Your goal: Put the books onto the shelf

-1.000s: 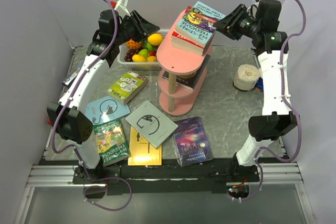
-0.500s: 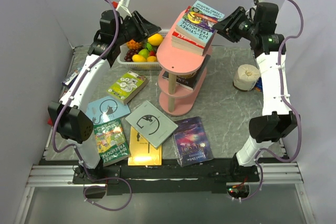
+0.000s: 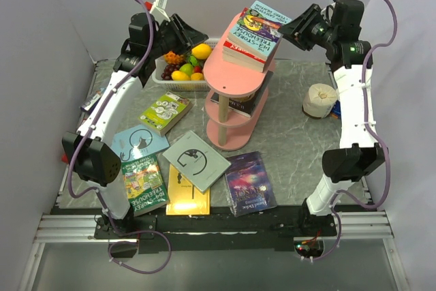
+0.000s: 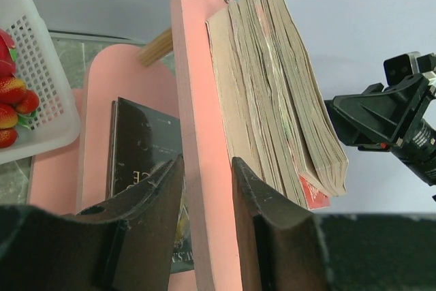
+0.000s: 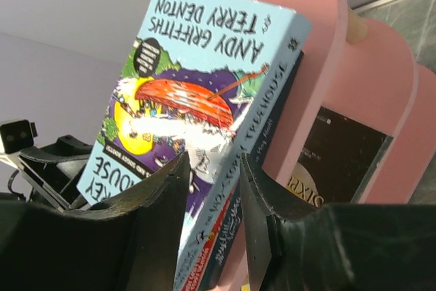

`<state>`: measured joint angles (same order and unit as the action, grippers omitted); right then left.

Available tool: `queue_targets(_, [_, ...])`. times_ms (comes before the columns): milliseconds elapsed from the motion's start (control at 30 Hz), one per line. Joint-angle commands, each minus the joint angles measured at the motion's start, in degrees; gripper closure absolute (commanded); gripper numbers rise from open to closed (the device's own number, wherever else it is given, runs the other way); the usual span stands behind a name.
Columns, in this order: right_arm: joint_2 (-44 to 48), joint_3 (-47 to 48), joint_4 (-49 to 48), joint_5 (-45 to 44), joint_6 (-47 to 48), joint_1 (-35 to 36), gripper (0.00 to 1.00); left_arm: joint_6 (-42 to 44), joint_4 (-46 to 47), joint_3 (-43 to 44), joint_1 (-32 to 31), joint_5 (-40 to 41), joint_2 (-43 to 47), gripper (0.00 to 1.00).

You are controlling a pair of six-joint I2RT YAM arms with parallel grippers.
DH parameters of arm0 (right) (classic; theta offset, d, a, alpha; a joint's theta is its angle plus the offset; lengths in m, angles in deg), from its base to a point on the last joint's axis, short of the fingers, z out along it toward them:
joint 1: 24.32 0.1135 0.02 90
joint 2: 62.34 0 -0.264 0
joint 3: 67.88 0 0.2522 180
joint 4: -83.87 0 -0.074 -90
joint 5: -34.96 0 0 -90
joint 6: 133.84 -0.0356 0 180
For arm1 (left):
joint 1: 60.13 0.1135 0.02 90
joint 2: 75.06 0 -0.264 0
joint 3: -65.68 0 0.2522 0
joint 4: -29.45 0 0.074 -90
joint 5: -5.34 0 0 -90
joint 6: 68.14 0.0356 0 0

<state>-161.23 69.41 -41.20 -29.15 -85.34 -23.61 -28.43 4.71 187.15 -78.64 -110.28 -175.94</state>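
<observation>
Top external view: left hand [image 3: 196, 35] and right hand [image 3: 285, 32], both empty with jaws apart, flank the shelf [image 3: 235, 81] at 12 o'clock, where stacked books [image 3: 255, 35] overhang the top tier; a nudge from the right hand could topple them onto the worktop [image 3: 289, 131].

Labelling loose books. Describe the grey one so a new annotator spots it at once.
Find the tall pink shelf in the middle of the table. At its foot, on the near side, the grey book lies flat, turned like a diamond. It is the only grey cover, with a black ring mark, overlapping the yellow book, left of the purple book.
</observation>
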Motion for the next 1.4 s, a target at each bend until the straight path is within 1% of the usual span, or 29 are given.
queue_targets(0, [-2.44,4.88,-1.17,0.3,-0.08,-0.36,0.57,0.01,2.19,1.2,0.22,-0.91,-0.1,0.59])
queue_targets(267, [-4.99,7.78,-1.7,1.8,-0.87,-0.45,0.57,-0.69,2.98,1.55,0.22,-1.71,-1.16,0.59])
queue_targets(600, [-5.87,8.93,-2.67,2.5,-0.78,0.17,0.57,-1.4,3.69,1.37,0.22,-2.32,-1.86,0.6])
queue_targets(800, [-5.26,8.75,-2.14,2.06,-0.25,1.75,0.57,-1.49,4.04,0.84,0.22,-2.41,-1.86,0.6])
queue_targets(933, [-3.59,6.56,-3.46,1.36,-0.25,2.8,0.57,-1.57,4.3,0.67,0.22,-2.67,-1.78,0.6])
queue_targets(1067, [-3.94,7.17,-2.67,1.36,0.01,3.16,0.57,-1.84,4.39,0.76,0.22,-2.94,-2.04,0.59])
queue_targets(1300, [-3.24,6.47,-2.23,0.66,0.36,2.02,0.56,-1.31,4.04,0.76,0.22,-2.76,-1.6,0.59])
queue_targets(1367, [-1.05,3.93,-3.19,-0.48,0.36,1.23,0.55,-1.05,3.86,1.11,0.22,-2.24,-1.42,0.6])
